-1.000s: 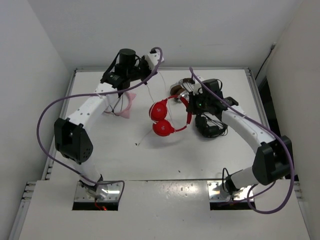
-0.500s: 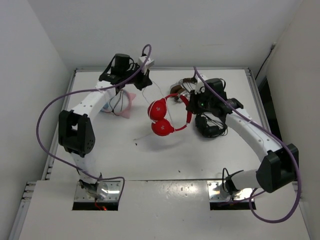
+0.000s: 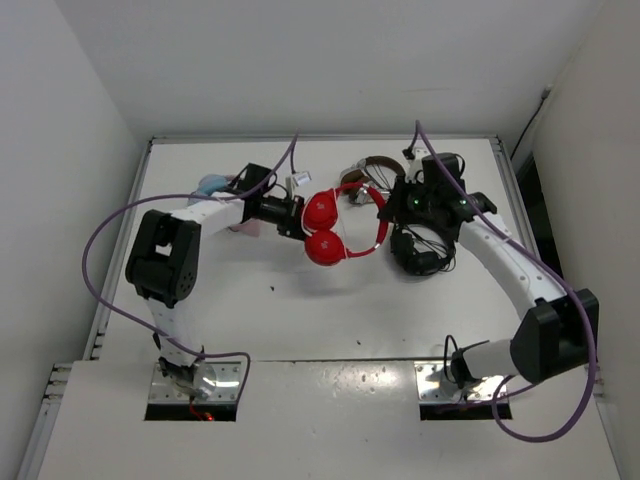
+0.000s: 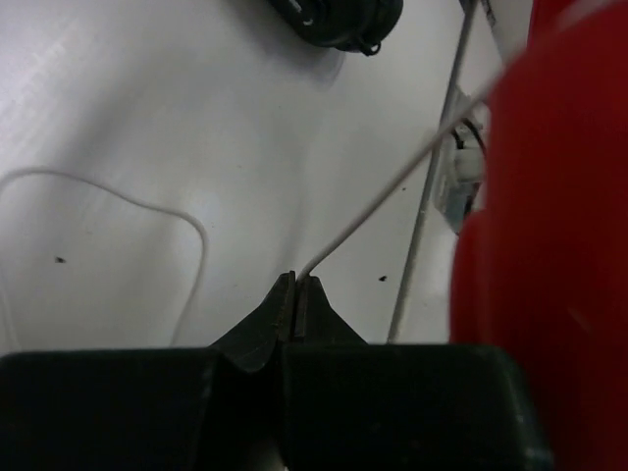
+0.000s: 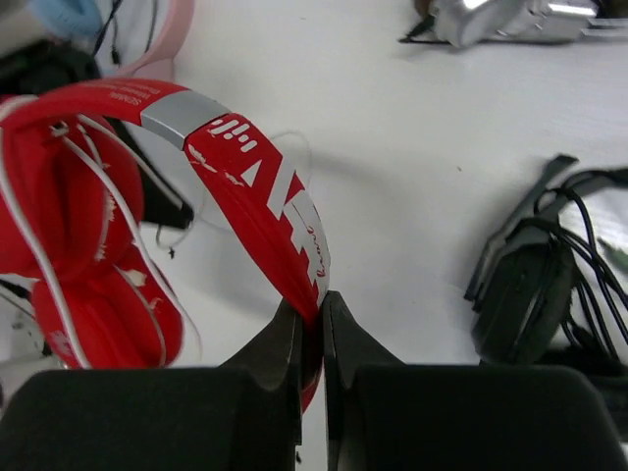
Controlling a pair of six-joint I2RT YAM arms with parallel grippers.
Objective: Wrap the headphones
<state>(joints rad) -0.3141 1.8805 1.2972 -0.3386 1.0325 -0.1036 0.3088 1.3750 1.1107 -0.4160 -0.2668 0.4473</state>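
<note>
The red headphones (image 3: 325, 232) hang in the air over mid-table with their two ear cups stacked. My right gripper (image 3: 388, 212) is shut on the red headband (image 5: 257, 186), pinched between its fingertips (image 5: 312, 309). The thin white cable (image 5: 47, 257) runs over the ear cups (image 5: 83, 294). My left gripper (image 3: 298, 217) sits right beside the ear cups on their left. In the left wrist view its tips (image 4: 295, 285) are shut on the white cable (image 4: 392, 186), which runs taut up to the red ear cup (image 4: 559, 216). A loose length of the cable (image 4: 147, 201) lies on the table.
Black headphones with a black cable (image 3: 420, 250) lie just right of the red pair, under my right arm. Brown-and-silver headphones (image 3: 366, 168) are behind them. A pink and blue pair (image 3: 222, 190) sits at the back left by my left arm. White walls ring the table (image 3: 330, 310).
My left arm swung down from the back of the table to the ear cups, carrying the white cable. The right gripper kept its hold on the headband and shifted slightly.
</note>
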